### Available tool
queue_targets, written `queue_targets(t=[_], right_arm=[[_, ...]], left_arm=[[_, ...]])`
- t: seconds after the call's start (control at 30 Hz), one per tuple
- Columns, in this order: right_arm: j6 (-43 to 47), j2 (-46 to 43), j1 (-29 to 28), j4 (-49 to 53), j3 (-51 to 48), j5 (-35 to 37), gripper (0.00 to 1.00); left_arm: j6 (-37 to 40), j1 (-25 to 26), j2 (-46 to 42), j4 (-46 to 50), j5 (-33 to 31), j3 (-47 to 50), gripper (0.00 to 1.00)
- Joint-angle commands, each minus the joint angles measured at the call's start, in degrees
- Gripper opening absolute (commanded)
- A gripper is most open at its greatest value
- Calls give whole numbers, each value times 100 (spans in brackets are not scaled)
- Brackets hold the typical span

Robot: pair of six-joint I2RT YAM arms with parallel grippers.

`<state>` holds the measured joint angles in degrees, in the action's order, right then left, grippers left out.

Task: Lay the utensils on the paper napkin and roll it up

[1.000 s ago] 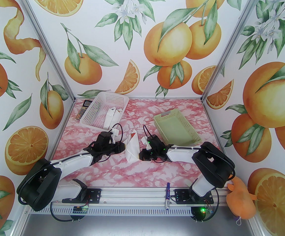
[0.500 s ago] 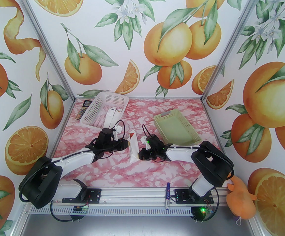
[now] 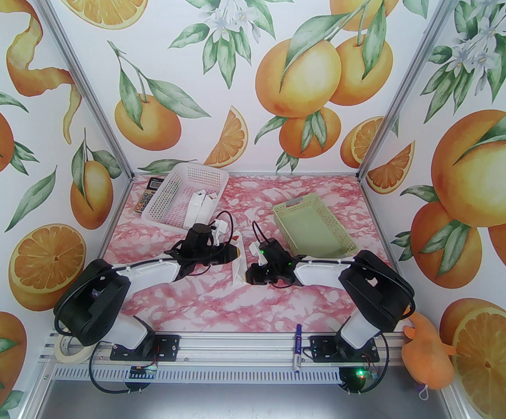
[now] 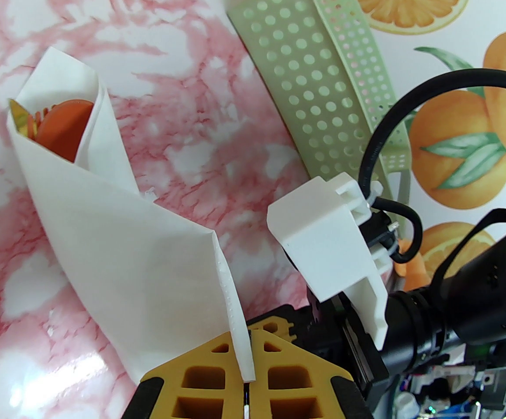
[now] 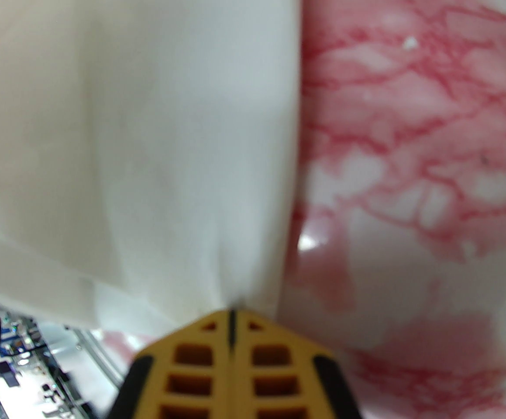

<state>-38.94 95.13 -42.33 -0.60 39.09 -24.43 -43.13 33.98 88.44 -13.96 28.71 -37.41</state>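
The white paper napkin (image 4: 117,242) lies on the pink marbled table, wrapped into a loose cone. The orange-red heads of the utensils (image 4: 63,125) poke out of its open far end; their handles are hidden inside. My left gripper (image 4: 246,365) is shut on the napkin's embossed edge and holds that flap up over the roll. From the other side my right gripper (image 5: 231,317) is shut on the near end of the napkin (image 5: 126,146). From above, the napkin (image 3: 239,263) stands as a narrow strip between the left gripper (image 3: 236,255) and the right gripper (image 3: 249,275).
A green basket (image 3: 284,229) sits just behind the right arm. At the back left are a white basket (image 3: 165,194) holding rolled napkins and a calculator (image 3: 146,194). On the front rail are a marker pen (image 3: 297,352), a tape roll (image 3: 71,349) and an orange plush (image 3: 427,356).
My left arm has swung right and away from me, carrying the napkin's edge over the roll. The napkin now looks narrower and more upright. The right arm has stayed put.
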Motion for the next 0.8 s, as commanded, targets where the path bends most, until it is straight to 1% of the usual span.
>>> queue_targets(t=[0.0,0.3,0.47,0.53,0.77], right_arm=[[97,303,-65,684,-112,332,0],[88,331,-106,667,-116,332,0],[88,331,-111,667,-112,318,0],[93,329,-120,669,-112,316,0],[101,331,-125,684,-103,332,0]], left_arm=[[13,82,232,-338,80,-270,8],[-55,195,906,-712,55,-495,8],[-49,214,1111,-755,31,-588,7],[-100,260,1426,-896,29,-701,7],[-98,330,1813,-993,56,-886,7]])
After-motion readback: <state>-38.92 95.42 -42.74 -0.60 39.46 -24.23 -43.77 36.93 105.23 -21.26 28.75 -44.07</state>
